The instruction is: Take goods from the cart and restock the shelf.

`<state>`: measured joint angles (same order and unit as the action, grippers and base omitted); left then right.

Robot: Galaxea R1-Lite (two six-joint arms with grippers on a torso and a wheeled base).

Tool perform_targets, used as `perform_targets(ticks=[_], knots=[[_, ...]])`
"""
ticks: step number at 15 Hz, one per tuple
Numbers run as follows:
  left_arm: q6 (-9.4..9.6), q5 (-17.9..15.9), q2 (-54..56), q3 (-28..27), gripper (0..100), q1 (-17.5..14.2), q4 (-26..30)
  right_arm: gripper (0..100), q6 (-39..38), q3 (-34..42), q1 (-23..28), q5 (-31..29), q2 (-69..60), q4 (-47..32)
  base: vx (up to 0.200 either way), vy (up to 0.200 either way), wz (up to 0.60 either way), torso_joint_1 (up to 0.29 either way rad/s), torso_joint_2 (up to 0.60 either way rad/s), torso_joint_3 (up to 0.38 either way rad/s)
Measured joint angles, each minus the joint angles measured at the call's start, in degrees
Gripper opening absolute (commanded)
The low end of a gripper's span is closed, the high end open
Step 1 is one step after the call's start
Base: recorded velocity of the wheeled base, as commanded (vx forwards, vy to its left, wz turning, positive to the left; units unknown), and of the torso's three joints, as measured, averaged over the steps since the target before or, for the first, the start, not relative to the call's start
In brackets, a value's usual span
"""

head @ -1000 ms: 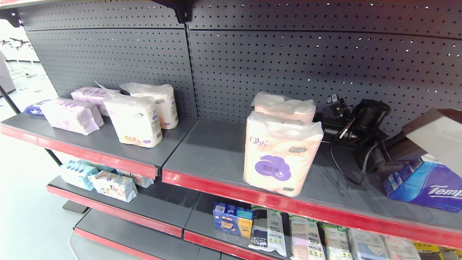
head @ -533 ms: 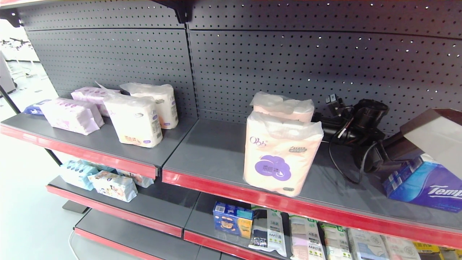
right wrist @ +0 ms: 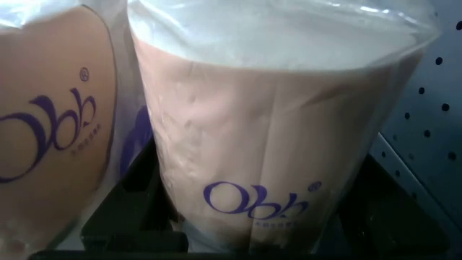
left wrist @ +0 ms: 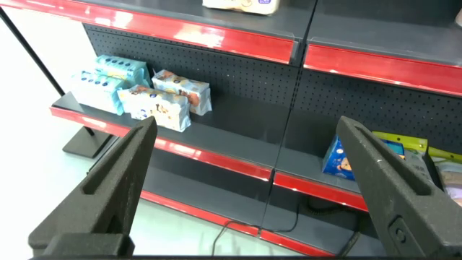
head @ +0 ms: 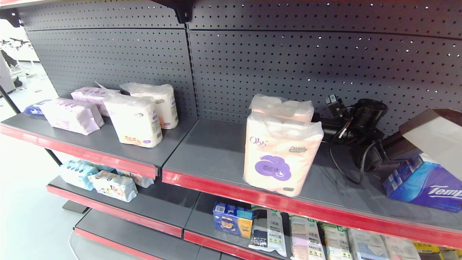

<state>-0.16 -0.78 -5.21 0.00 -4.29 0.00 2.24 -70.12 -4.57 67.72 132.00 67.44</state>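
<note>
Two pink packs on the shelf (head: 216, 144): rear pack (head: 281, 106) directly behind the front pack (head: 281, 155), upright, long axis vertical, touching or nearly so. Grips the rear pack low down with the right gripper (right wrist: 260, 217), fingers (right wrist: 393, 209) against both its sides, from the front pack's right. Hangs the left gripper (left wrist: 245, 188) well below the front pack, fingers (left wrist: 115, 188) wide, empty. Likely calls for release, then withdrawal rightward, clear of the front pack.

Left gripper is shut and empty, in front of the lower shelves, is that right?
Not quite. The left gripper is open, not shut: the left wrist view shows its fingers spread wide apart. It is empty and in front of the lower shelves.
</note>
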Motion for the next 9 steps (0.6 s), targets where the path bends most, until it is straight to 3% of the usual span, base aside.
perform_targets(ticks=[9], knots=[[0.02, 0.0, 0.0, 0.0, 100, 0.0, 0.0, 0, -0.1, 0.3, 0.2, -2.1, 0.2, 0.1, 0.000, 0.000, 0.00, 0.000, 0.00, 0.000]])
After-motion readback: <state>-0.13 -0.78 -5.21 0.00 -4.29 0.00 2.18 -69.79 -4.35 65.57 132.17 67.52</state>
